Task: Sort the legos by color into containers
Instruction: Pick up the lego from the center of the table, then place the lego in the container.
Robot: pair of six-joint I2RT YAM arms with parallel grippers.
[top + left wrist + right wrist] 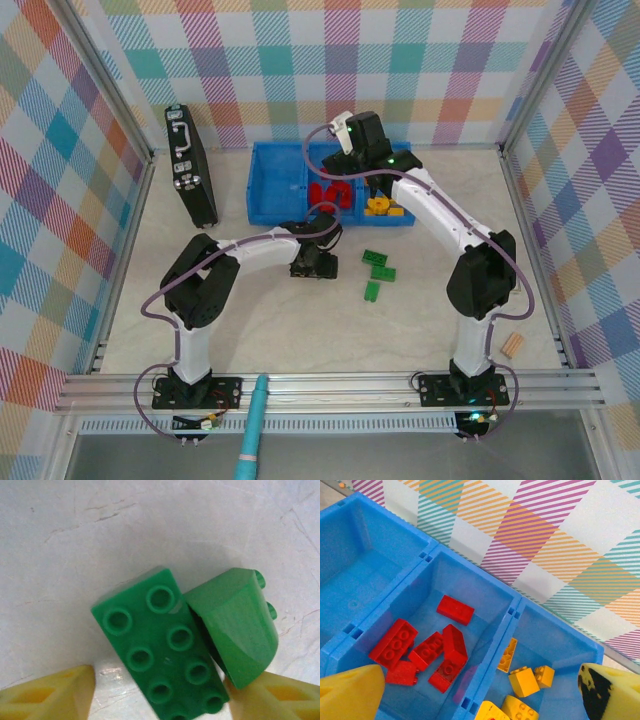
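Legos [427, 650] in red lie in the middle compartment of the blue tray [268, 190], with yellow-orange legos [522, 680] in its right compartment. Green legos [378, 262] sit on the table [250, 320]. The left gripper [160, 700], fingers spread, straddles two of them side by side. The right gripper [480, 695] hangs above the tray, fingers apart.

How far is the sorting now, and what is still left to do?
Done: red bricks lie in the middle compartment of the tray, yellow bricks in its right one. In hand: the left fingers stand open on either side of two green bricks on the table, not gripping. Left: those two and three more green bricks nearby; the left compartment is empty.
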